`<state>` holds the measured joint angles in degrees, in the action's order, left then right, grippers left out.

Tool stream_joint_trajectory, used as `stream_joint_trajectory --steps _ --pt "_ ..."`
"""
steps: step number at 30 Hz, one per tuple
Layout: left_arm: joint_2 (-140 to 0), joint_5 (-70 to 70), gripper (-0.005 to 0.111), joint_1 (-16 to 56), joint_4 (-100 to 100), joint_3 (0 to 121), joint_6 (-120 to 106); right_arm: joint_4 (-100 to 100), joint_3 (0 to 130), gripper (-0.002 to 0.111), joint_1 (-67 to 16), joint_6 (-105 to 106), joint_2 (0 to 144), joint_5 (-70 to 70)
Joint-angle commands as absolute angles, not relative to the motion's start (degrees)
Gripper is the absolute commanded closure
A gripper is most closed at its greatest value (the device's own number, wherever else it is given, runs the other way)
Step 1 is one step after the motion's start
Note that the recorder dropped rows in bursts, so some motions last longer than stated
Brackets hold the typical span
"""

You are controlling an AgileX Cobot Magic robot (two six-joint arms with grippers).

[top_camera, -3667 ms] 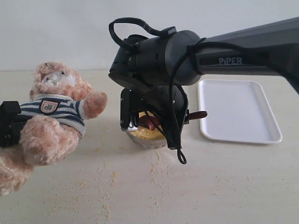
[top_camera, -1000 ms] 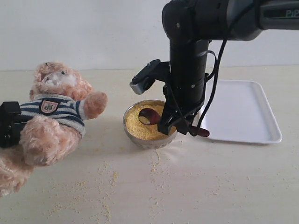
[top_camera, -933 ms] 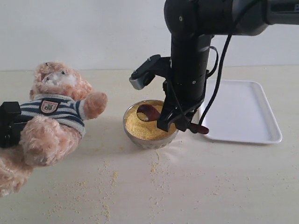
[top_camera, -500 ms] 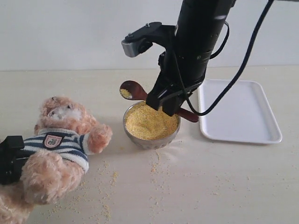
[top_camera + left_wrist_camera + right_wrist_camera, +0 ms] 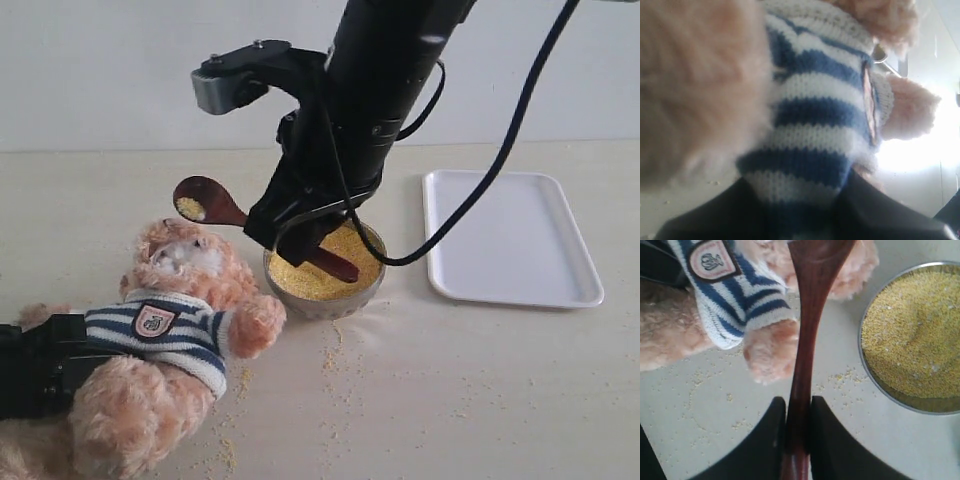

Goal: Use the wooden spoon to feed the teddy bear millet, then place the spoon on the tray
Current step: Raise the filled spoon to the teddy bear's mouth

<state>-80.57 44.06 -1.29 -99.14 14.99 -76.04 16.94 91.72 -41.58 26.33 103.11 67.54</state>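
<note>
One slim dark reddish-brown wooden spoon (image 5: 208,201), yellow millet (image 5: 188,208) loaded, clamped in the right gripper (image 5: 798,407): lifted from the round metal bowl (image 5: 322,300) to its 10 o'clock, over the pinkish-tan plush teddy bear (image 5: 160,335), brought nearer clamped in the left gripper (image 5: 40,365); feeding judged imminent; flat white tray (image 5: 515,292) at 3 o'clock

Bright, soft and even in the exterior view, faint shadows under bowl (image 5: 322,300) and bear (image 5: 170,330). Blurred up close at the left wrist, burnt white beyond the paw (image 5: 910,107). Sharp at the right wrist.
</note>
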Motion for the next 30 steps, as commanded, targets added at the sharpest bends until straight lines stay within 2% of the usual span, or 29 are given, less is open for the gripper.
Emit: stream_joint_trajectory --steps 1,20,27,30 --pt "-80.5 44.7 0.102 -0.8 -99.9 15.4 -76.7 12.4 92.0 0.108 -44.2 27.5 102.5 64.5" --pt "-80.5 44.7 0.102 -0.8 -99.9 15.4 -76.7 5.2 92.0 0.108 -46.6 27.6 108.6 58.7" --pt "-80.5 44.7 0.102 -0.8 -99.9 15.4 -76.7 -4.2 92.0 0.108 -50.1 29.0 108.6 58.4" --pt "-80.5 44.7 0.102 -0.8 -99.9 15.4 -76.7 -15.7 92.0 0.108 -54.2 26.8 108.6 56.9"
